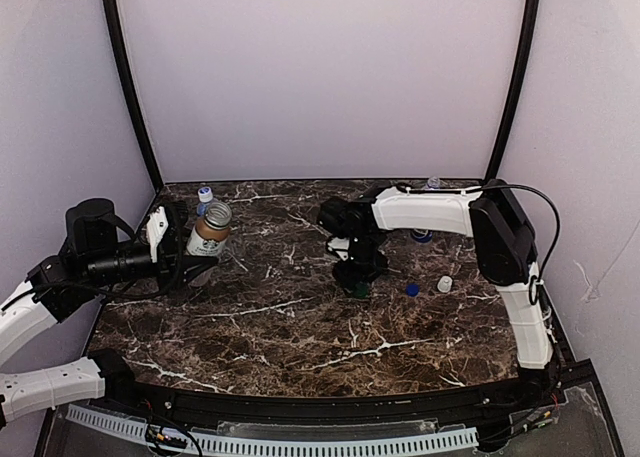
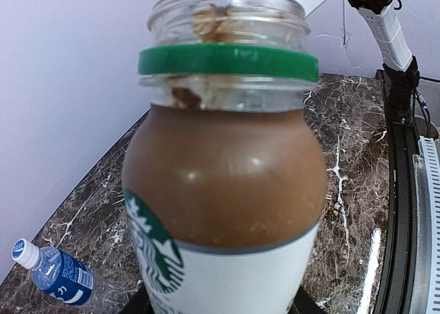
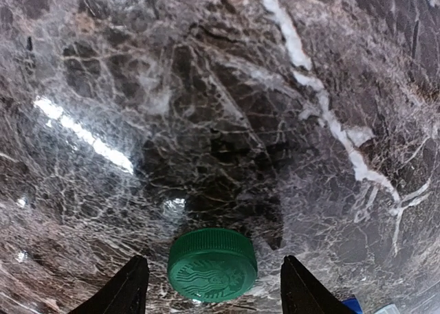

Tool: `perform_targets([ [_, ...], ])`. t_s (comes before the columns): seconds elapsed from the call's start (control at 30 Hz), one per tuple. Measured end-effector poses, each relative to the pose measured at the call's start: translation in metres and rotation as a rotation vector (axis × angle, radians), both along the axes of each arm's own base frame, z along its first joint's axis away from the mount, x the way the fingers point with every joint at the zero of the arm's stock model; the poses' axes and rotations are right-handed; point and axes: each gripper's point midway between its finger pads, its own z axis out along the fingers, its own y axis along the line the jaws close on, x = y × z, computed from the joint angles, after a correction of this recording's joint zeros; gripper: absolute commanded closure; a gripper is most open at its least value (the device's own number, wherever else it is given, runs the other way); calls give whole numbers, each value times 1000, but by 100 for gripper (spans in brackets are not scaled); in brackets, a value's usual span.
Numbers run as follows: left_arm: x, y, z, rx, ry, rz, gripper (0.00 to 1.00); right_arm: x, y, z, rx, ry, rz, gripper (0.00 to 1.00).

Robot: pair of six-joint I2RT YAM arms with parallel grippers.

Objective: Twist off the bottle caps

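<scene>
A short bottle (image 1: 210, 231) with brown contents and a white and green label is held upright above the table's left, with my left gripper (image 1: 188, 265) shut on its lower body. In the left wrist view this short bottle (image 2: 223, 190) fills the frame. Its mouth is uncapped and a green ring (image 2: 227, 60) sits round the neck. A green cap (image 3: 212, 264) lies flat on the marble with clear gaps to the fingers either side. My right gripper (image 3: 213, 290) is open around it. From above, the right gripper (image 1: 358, 280) hangs over the green cap (image 1: 360, 291) near the table's middle.
A blue cap (image 1: 412, 289) and a white cap (image 1: 444, 284) lie right of the green one. A blue-labelled bottle (image 2: 62, 276) stands upright at the back left, capped. Another bottle (image 1: 431, 184) shows behind the right arm at the back wall.
</scene>
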Motion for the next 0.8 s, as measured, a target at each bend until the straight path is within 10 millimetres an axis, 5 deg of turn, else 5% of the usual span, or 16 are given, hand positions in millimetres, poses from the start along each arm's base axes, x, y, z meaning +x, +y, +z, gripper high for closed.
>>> perform_targets([
  [0.13,-1,-1,0,-1,2,-8,81,10,13,20,59,-50,8,29],
  [0.23,-3,-2,0,-4,7,-23,81,19,32,64,183,-149,47,27],
  [0.33,-6,-5,4,-13,7,-47,80,13,64,152,486,-352,155,6],
  [0.47,-13,-9,8,-28,8,-95,79,-56,86,309,1064,-670,413,2],
  [0.6,-20,-13,10,-40,15,-138,78,-121,98,405,1447,-872,635,1],
  [0.7,-24,-15,10,-47,22,-163,78,-139,124,414,1532,-904,726,1],
  [0.8,-27,-17,10,-54,32,-180,78,-143,157,387,1513,-860,779,4],
])
